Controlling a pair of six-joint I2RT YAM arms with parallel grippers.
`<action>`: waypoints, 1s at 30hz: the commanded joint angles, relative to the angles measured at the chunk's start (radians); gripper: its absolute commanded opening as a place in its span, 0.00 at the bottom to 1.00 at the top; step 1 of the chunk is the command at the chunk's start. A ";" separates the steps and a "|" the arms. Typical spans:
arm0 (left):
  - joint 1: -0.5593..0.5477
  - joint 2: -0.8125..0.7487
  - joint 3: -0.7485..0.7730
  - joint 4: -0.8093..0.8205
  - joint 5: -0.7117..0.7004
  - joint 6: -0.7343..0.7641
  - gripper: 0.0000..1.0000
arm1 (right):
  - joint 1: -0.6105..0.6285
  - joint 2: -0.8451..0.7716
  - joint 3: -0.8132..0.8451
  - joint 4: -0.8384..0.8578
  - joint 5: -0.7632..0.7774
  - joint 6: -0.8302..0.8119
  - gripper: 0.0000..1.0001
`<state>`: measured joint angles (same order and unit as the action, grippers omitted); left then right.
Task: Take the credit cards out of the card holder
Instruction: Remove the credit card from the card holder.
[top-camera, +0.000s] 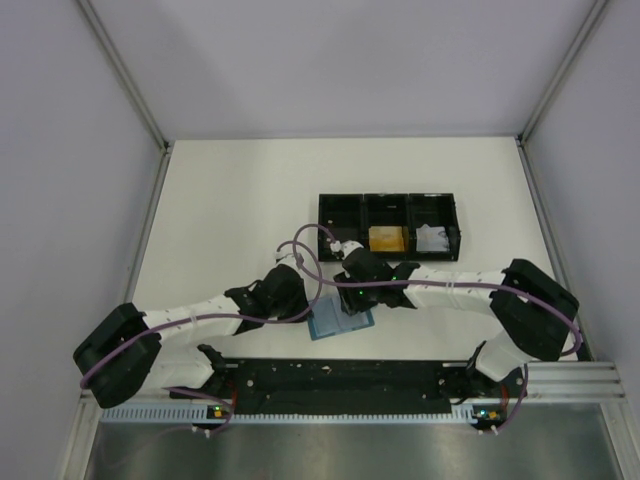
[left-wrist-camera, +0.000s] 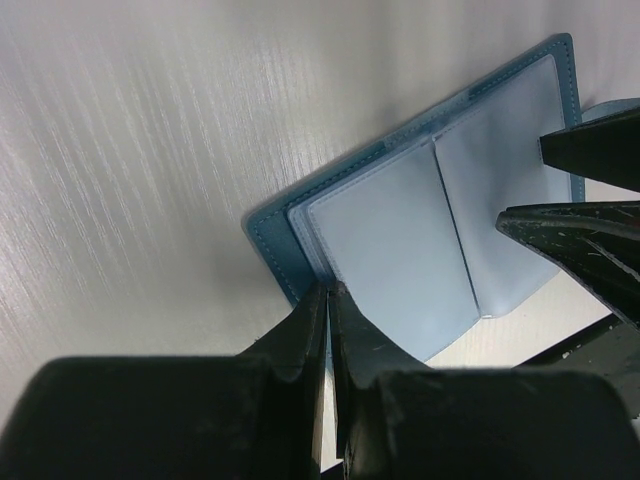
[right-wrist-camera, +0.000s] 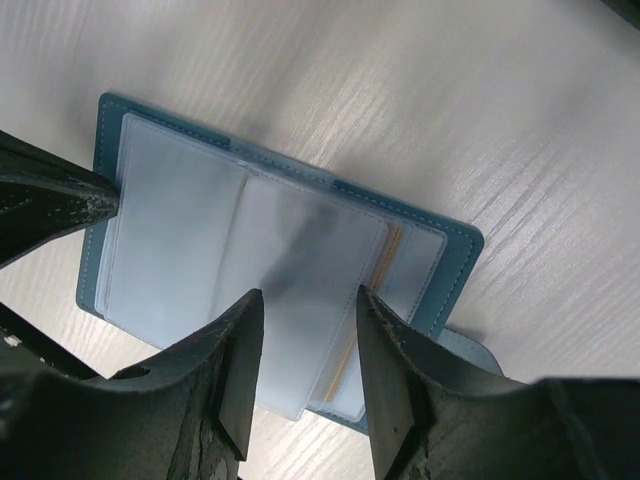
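Note:
The teal-blue card holder (top-camera: 340, 323) lies open on the table, its light blue slotted faces (right-wrist-camera: 250, 240) up. My left gripper (left-wrist-camera: 330, 292) is shut on the near-left edge of one leaf (left-wrist-camera: 400, 250). My right gripper (right-wrist-camera: 305, 310) is open and hovers over the other leaf, with one finger to each side of a sleeve. The thin orange edge of a credit card (right-wrist-camera: 388, 252) shows inside a slot of that leaf. An orange-gold card (top-camera: 387, 240) lies in the middle compartment of the tray. No black card shows.
A long black three-compartment tray (top-camera: 388, 204) stands just behind the holder, with a white wad of paper (top-camera: 433, 238) in its right compartment. Both arms meet over the holder. The right gripper's fingers (left-wrist-camera: 590, 240) reach into the left wrist view.

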<state>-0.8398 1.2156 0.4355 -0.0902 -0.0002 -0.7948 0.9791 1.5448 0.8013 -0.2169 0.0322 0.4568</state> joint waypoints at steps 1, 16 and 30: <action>-0.008 0.009 -0.021 0.009 0.029 -0.009 0.07 | 0.007 0.034 0.019 0.083 -0.097 0.028 0.41; -0.010 0.009 -0.030 0.026 0.032 -0.018 0.07 | 0.007 0.029 0.041 0.237 -0.281 0.069 0.31; -0.008 -0.276 -0.110 -0.060 -0.167 -0.115 0.21 | 0.010 0.064 0.111 0.251 -0.405 0.048 0.36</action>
<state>-0.8463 1.0821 0.3534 -0.0856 -0.0399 -0.8570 0.9779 1.5948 0.8803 -0.0109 -0.3260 0.5064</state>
